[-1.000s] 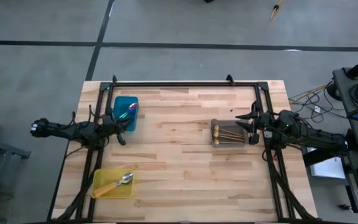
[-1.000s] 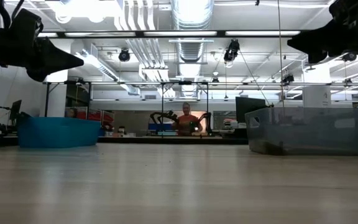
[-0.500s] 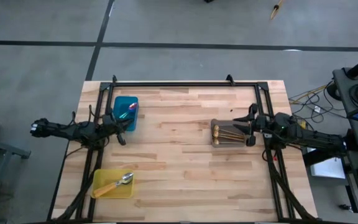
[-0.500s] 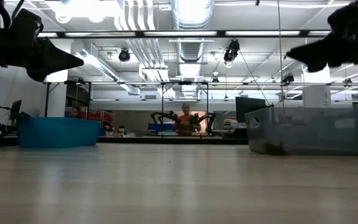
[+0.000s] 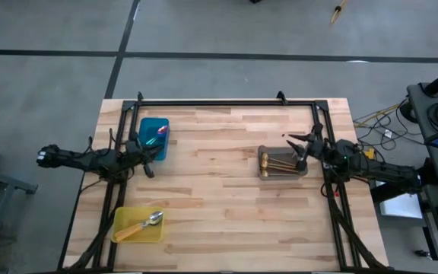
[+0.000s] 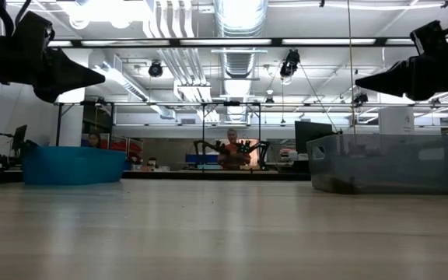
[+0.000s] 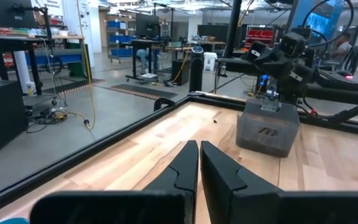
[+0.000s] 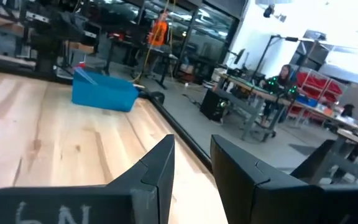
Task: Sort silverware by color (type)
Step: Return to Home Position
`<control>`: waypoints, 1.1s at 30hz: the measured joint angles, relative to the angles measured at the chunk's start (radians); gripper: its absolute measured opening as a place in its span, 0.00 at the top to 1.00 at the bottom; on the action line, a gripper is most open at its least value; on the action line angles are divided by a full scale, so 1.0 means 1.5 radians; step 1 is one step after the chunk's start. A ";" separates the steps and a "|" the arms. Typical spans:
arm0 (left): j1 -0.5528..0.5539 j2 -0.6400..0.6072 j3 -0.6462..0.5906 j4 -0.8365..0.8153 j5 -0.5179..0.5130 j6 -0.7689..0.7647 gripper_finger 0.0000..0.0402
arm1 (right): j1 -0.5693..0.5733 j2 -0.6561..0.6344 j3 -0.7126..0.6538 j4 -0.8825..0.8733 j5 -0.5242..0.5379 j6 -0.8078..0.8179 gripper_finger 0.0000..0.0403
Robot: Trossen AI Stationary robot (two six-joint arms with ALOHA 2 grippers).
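left hand (image 5: 149, 172): closed tight | right hand (image 5: 296, 150): spread apart (both held aloft)

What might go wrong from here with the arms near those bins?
The right gripper, open, hangs over one end of the grey bin; dipping as it pulls back, a finger might catch the rim and spill the gold spoons. The left gripper sits close beside the blue bin and might nudge it.

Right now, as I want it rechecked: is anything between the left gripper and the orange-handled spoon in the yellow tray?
Nothing visible: only bare table lies between the left gripper and the orange-handled spoon, apart from the wall of the yellow tray.
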 joint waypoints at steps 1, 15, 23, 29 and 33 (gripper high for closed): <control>0.000 0.000 0.000 0.000 0.000 0.000 1.00 | 0.004 0.000 0.000 -0.002 0.000 -0.003 0.76; 0.000 0.001 0.000 0.001 0.000 0.000 1.00 | 0.047 0.000 -0.001 -0.002 0.014 0.196 0.76; 0.000 0.001 0.000 0.001 -0.001 0.000 1.00 | 0.047 0.000 -0.001 -0.002 0.025 0.215 0.76; 0.000 0.001 0.000 0.001 -0.001 0.000 1.00 | 0.047 0.008 -0.001 -0.002 0.025 0.246 0.76; 0.000 0.001 0.000 0.001 -0.001 0.000 1.00 | 0.047 0.018 -0.001 -0.003 0.024 0.245 0.76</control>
